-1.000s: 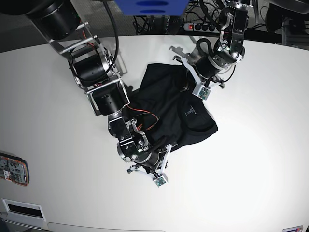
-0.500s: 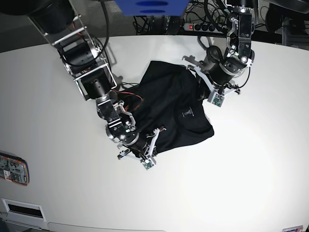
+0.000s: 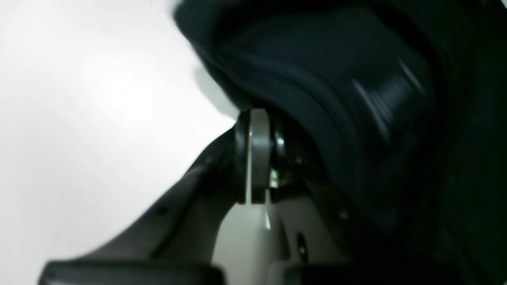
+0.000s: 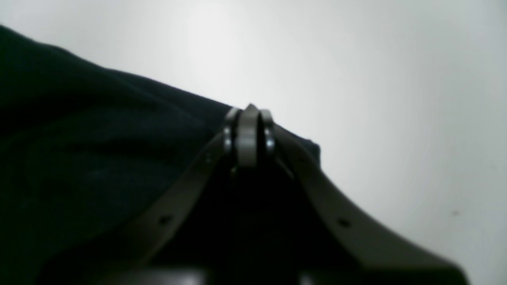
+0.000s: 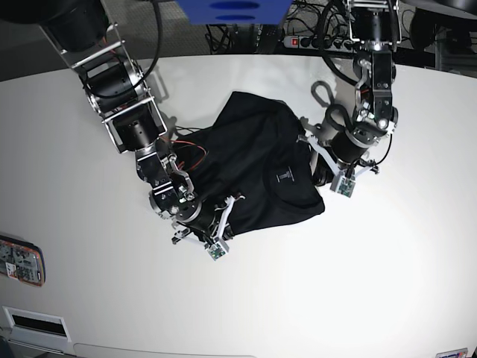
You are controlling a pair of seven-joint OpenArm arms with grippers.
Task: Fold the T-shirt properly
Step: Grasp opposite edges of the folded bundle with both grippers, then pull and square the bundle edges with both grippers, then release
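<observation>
The black T-shirt lies bunched and partly folded in the middle of the white table, with a small pale label mark facing up. On the right of the base view, my left gripper is shut at the shirt's right edge. In the left wrist view its closed fingertips meet the dark cloth, which drapes over one finger. My right gripper is shut at the shirt's lower left edge. In the right wrist view its tips pinch the hem of the cloth.
A flat red and white device lies at the table's left edge. A white box sits at the near left corner. A power strip and cables lie behind the table's back edge. A blue panel hangs at the top.
The right gripper has moved left and up, dragging the shirt's lower edge with it. The left gripper has moved down along the shirt's right side. The shirt is more spread out.
</observation>
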